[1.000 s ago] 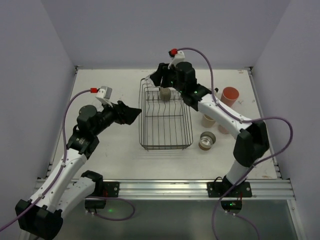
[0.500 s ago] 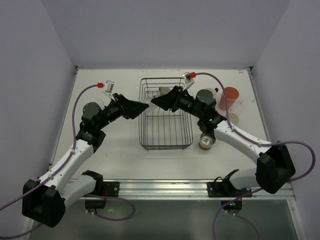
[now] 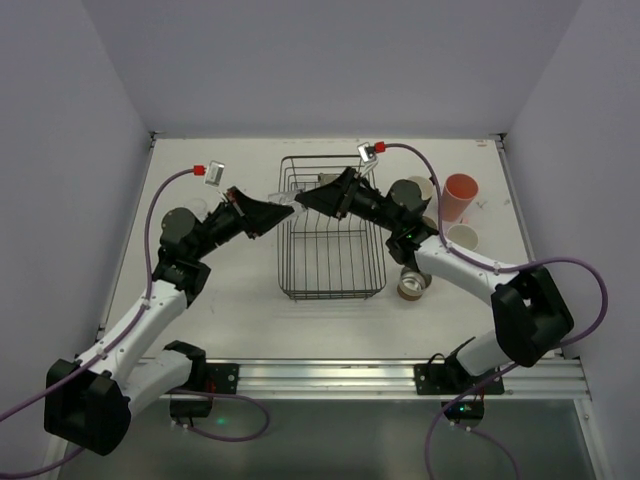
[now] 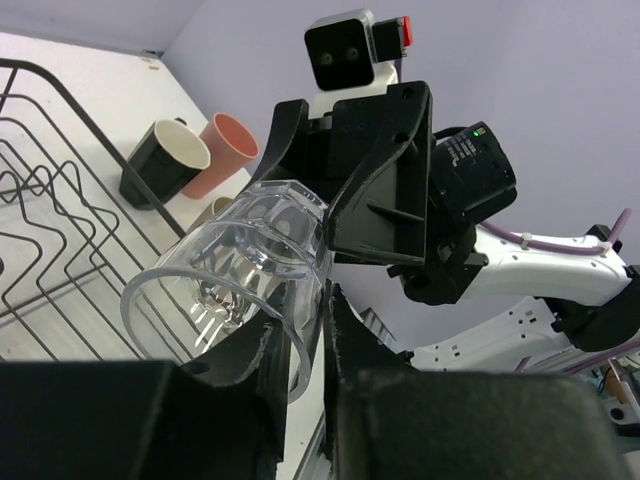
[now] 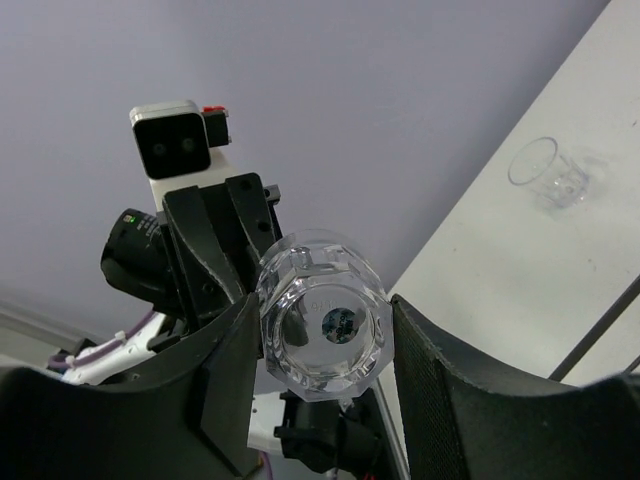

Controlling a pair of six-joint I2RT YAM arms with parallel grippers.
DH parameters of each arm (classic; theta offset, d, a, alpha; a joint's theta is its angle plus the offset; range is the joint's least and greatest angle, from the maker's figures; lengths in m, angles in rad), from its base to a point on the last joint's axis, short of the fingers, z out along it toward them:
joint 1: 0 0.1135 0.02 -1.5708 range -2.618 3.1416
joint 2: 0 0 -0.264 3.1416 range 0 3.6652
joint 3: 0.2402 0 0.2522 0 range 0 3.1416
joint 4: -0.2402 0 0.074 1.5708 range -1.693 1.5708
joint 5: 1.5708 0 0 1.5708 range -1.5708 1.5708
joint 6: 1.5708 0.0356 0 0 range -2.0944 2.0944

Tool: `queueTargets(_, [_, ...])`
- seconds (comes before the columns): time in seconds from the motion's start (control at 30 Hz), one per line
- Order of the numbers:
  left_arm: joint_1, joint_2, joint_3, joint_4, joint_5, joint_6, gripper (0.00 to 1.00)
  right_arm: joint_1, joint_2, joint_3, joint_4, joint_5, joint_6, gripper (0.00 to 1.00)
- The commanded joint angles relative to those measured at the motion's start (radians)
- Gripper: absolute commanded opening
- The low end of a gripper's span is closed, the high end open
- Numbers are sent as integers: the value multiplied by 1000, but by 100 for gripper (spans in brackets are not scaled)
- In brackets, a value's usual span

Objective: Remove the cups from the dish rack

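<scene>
A small clear glass (image 3: 288,199) hangs in the air over the left rim of the black wire dish rack (image 3: 330,270), held from both ends. My right gripper (image 5: 322,330) is shut on its thick faceted base (image 5: 322,315). My left gripper (image 4: 300,335) is shut on the wall of the clear glass (image 4: 235,270) at its rim, one finger inside and one outside. In the top view the left gripper (image 3: 277,206) and right gripper (image 3: 303,197) meet tip to tip. The inside of the rack is partly hidden by the arms.
A pink cup (image 3: 460,193), a black mug (image 3: 412,193), a beige cup (image 3: 463,238) and a grey-brown cup (image 3: 413,281) stand right of the rack. Another clear glass (image 5: 545,172) lies on the table on the left side.
The right arm carried the glass from the rack's far end toward the left arm. The left gripper moved in over the rack's left rim and closed on the glass.
</scene>
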Motion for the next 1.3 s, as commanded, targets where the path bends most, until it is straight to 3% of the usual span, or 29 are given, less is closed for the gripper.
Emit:
queueTargets(0.0, [-8,-11,18,36,22,43,9,18,15,-1,93,-33,41,44])
queueTargets(0.07, [-8,-22,43,-55,-4,105,0,16,6,-12,93,-16,32,58])
queueTargets(0.2, [-8,-47,113,-301,-186,253,0,-7,-29,-30,70,0,20,97])
queueTargets(0.23, [-7,-47,162,-358,-236,288,0,-14,-39,-36,55,7,12,99])
queueTargets(0.37, [-7,59,331,-750,-469,467,0,-54,-88,-75,-43,40,-45,99])
queueTargets(0.47, [0,180,449,-898,-616,550,0,-70,-118,-61,-205,87,-145,99])
queueTargets(0.73, [87,514,668,-1055,-731,673,0,-70,-152,-16,-508,217,-405,99])
queueTargets(0.87, [90,641,702,-1059,-794,701,0,-70,-139,23,-629,245,-531,99])
queueTargets(0.97, [90,740,745,-1072,-821,707,0,-70,-86,65,-694,257,-583,99])
queueTargets(1.13, [90,840,790,-1090,-865,721,1,-70,-51,46,-658,268,-583,99])
queueTargets(1.27, [90,903,791,-1095,-894,730,16,-70,-8,74,-694,329,-609,99])
